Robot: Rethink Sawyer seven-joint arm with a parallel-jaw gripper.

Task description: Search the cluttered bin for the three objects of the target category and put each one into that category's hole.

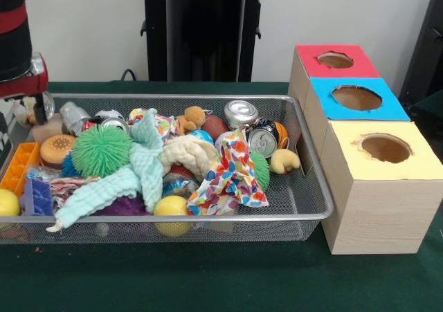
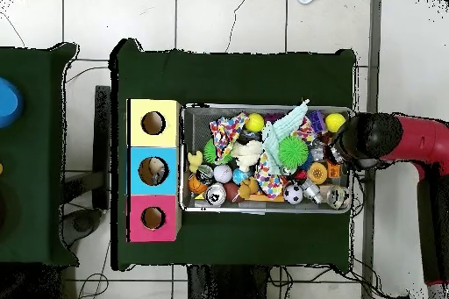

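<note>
A: Arm (image 1: 17,39) sits at the left end of the wire bin (image 1: 315,212) in the front view, red and black, cut off by the picture's edge. Gripper itself is only partly visible there.

B: Overhead?

A: Arm's black end (image 2: 364,140) hangs over the bin's right end. Fingers are hidden under it. Can't tell how far apart they are, or whether they have hold of anything.

B: Bin contents?

A: Packed. Green spiky ball (image 1: 101,150), mint cloth (image 1: 138,173), cream plush (image 1: 190,153), patterned cloth (image 1: 232,177), two yellow balls (image 1: 172,207), small brown plush (image 1: 192,118). Drink cans too: one silver can (image 1: 241,112) at the far side, another can (image 1: 263,142) just beside it showing its top. Orange tray (image 1: 17,167) and blue block (image 1: 38,196) at the left end. A soccer-pattern ball (image 2: 294,193) shows in the overhead.

B: Any labels readable? Brands on the cans?

A: No. Print on the cans is too small to read. No writing on the boxes either.

B: Holes?

A: Three wooden boxes in a row beside the bin's other end, well apart from the arm. Red-topped box (image 1: 334,61), blue-topped box (image 1: 356,99), yellow-topped box (image 1: 384,149), one round hole each. Overhead shows something pale inside the blue one's hole (image 2: 153,170); can't tell what.

B: Which category is the target?

A: Nothing here shows it.
</note>
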